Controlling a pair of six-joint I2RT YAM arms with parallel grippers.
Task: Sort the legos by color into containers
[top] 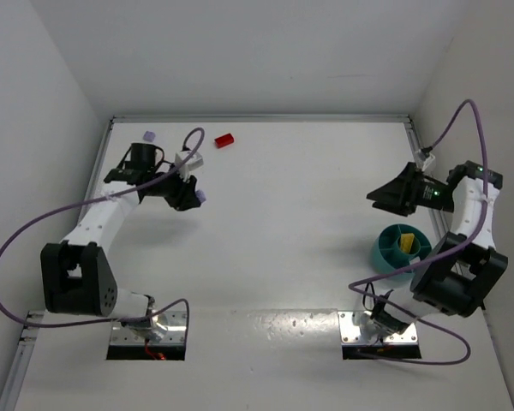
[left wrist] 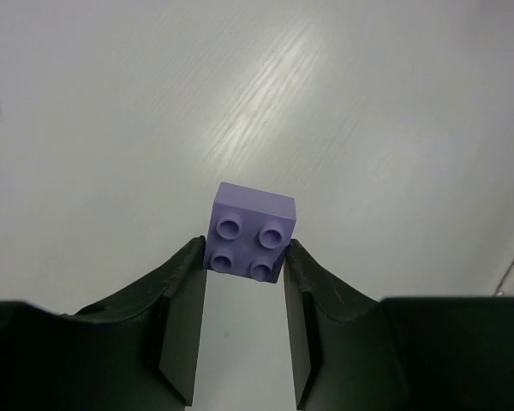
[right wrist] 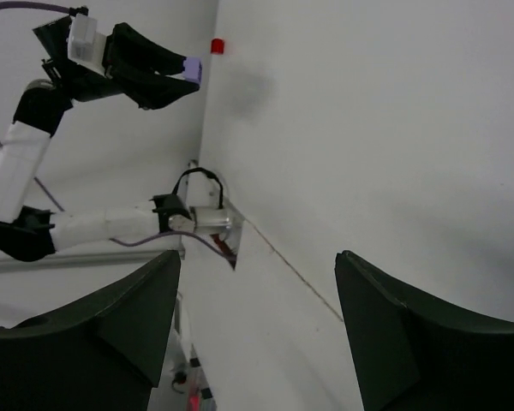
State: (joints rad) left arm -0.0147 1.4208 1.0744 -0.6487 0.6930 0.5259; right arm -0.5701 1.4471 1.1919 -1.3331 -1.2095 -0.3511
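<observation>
From above, my left gripper (top: 194, 195) hangs over the far-left part of the table (top: 283, 231), clamped on a purple brick (top: 201, 196). A second purple brick (top: 150, 135) and a red brick (top: 224, 139) lie loose near the back edge. The dish (top: 385, 257) sits well apart on the right, close to my right arm's base, with a yellow brick (top: 407, 243) in one compartment, and my right gripper (top: 379, 195) hovers just beyond it. I judge this the carry step: the brick is picked but not yet delivered. The next move calls for a handover to my right gripper over the bare middle, then on to a compartment other than the yellow one (which one suits purple I can't tell), and my right arm needs to come in and take the brick. In the left wrist view my fingers (left wrist: 182, 295) pinch the brick's two sides with only their tips, studs facing the camera, so a jolt might twist it loose. In the right wrist view my fingers (right wrist: 111, 321) stand wide apart with nothing between them. Walls close off the left, back and right sides, so the open room is the middle.
</observation>
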